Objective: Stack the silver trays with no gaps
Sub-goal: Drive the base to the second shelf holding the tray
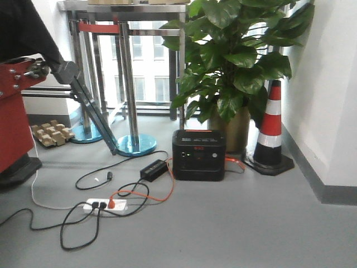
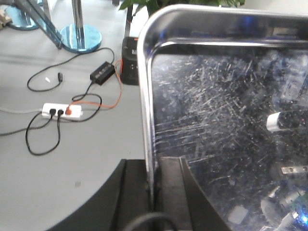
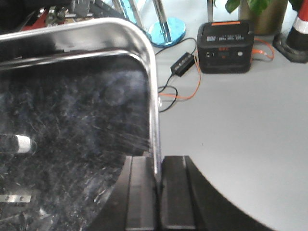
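A silver tray (image 2: 216, 110) with a scratched, mirror-shiny bottom fills the right of the left wrist view. My left gripper (image 2: 151, 192) is shut on its left rim, one finger inside the tray and one outside. In the right wrist view the silver tray (image 3: 72, 110) fills the left side, and my right gripper (image 3: 159, 192) is shut on its right rim. The tray hangs above the grey floor, held by both rims. Neither the tray nor the grippers appear in the front view.
On the floor lie a black power station (image 1: 198, 154), a white power strip (image 1: 105, 205) with looping cables, and a black adapter (image 1: 153, 168). A potted plant (image 1: 234, 61), a striped cone (image 1: 271, 125) and steel stanchions (image 1: 129, 84) stand behind. A red machine (image 1: 14, 106) is at the left.
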